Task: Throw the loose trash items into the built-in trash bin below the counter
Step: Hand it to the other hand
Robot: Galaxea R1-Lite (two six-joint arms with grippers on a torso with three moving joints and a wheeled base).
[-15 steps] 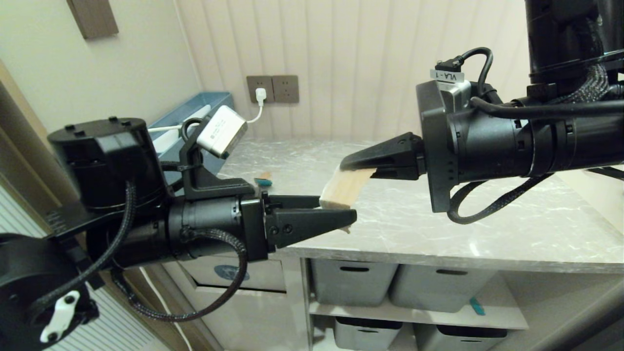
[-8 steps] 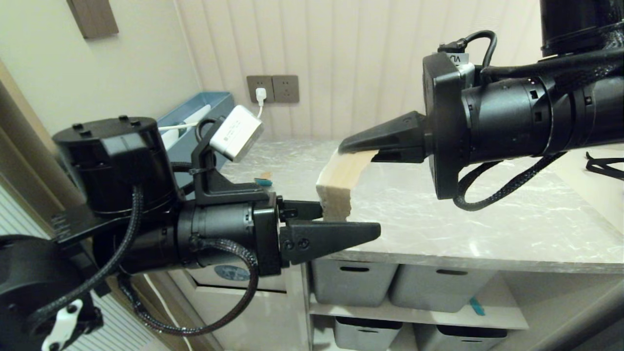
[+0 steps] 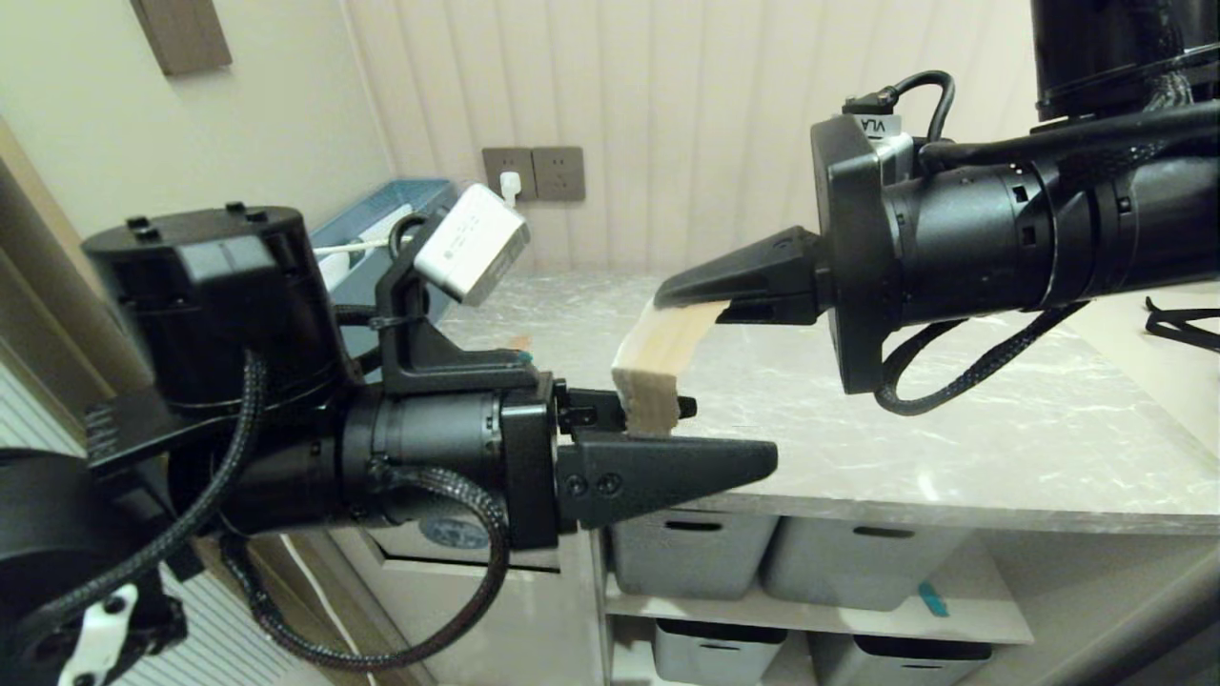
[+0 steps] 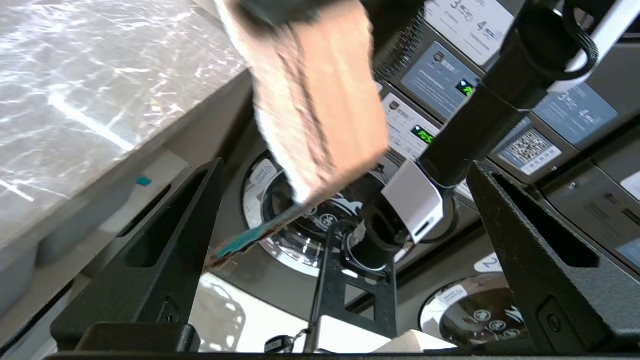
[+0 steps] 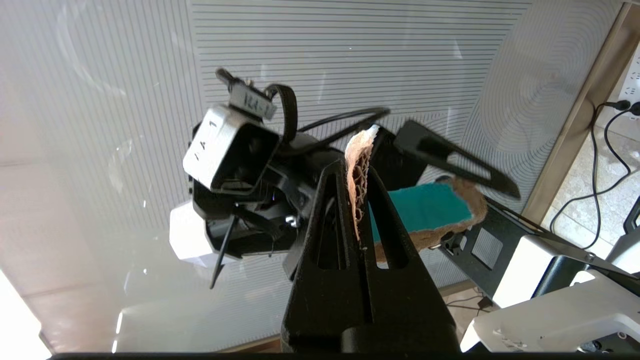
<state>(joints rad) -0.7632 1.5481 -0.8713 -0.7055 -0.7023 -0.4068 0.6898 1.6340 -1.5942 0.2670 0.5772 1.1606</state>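
The left gripper (image 3: 710,440), jaws spread wide and holding nothing, hides most of the built-in trash bin (image 3: 448,534) below the counter (image 3: 858,448) edge, while the right gripper (image 3: 681,291), jaws clamped, holds a cardboard scrap (image 3: 658,357) above that edge.

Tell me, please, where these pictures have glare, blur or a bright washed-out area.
Head view: even indoor light, soft sheen on the counter, all fairly sharp. Left wrist view: the cardboard piece close to the lens is blurred, and white glare streaks cross the counter. Right wrist view: the lower left corner is washed out, and pale reflections lie on the striped wall panel.
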